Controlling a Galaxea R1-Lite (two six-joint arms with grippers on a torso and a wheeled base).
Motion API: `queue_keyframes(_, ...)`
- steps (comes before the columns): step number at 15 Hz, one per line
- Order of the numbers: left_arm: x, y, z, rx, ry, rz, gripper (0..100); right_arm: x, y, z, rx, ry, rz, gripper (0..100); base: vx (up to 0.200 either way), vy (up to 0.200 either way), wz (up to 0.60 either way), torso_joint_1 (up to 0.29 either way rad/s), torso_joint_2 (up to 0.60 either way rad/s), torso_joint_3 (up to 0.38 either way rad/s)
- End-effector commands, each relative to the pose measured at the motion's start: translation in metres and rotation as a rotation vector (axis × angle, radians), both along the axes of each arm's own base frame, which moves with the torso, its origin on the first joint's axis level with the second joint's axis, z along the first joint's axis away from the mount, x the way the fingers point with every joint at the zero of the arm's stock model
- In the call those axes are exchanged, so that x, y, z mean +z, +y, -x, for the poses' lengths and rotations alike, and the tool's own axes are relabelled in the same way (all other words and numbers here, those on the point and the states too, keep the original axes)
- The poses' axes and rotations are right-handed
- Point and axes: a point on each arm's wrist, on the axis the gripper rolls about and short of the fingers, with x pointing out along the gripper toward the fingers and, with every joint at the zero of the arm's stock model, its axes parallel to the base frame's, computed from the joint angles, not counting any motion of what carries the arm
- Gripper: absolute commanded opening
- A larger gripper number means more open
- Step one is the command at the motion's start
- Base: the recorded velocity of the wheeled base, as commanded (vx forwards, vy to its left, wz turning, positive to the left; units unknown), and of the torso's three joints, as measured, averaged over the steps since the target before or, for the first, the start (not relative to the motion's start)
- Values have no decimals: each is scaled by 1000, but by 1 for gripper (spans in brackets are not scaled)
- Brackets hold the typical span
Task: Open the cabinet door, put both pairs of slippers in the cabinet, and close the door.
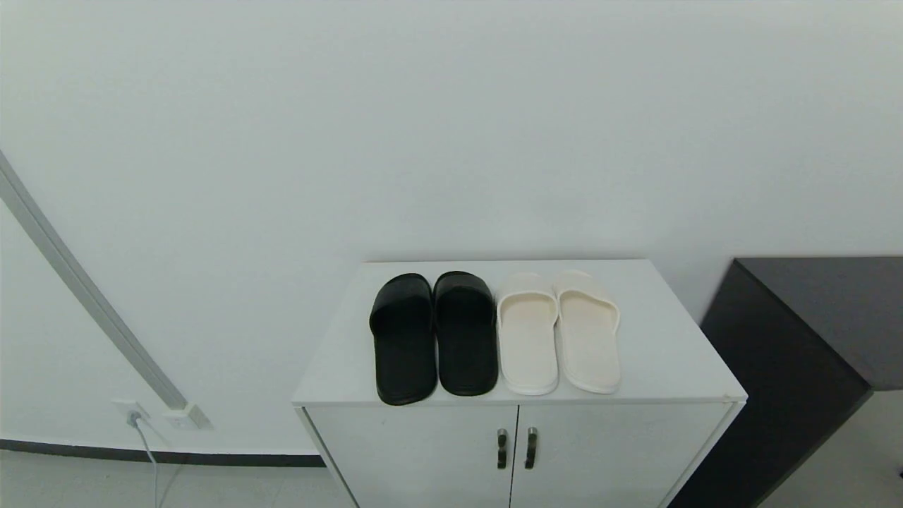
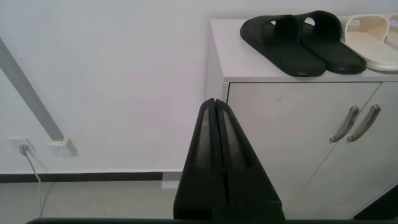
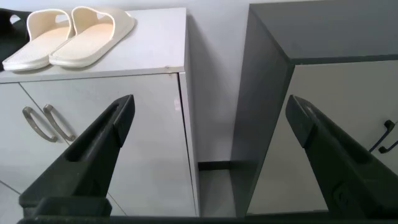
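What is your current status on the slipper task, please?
Left end effector shut, right end effector open, both empty. Cabinet doors closed; black slippers, white slippers on top. Dark unit stands right of it.

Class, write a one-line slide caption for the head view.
A pair of black slippers and a pair of white slippers rest side by side on top of the closed white cabinet.
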Motion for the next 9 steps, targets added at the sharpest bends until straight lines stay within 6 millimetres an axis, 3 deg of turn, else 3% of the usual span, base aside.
queue_keyframes(1,0,0,0,-1,1,0,0,0,0,0,0,0,0,100,0,0,0,0,0,0)
queue_keyframes(9,0,0,0,-3,1,0,0,0,1,0,70,-2,9,100,0,0,0,0,0,0)
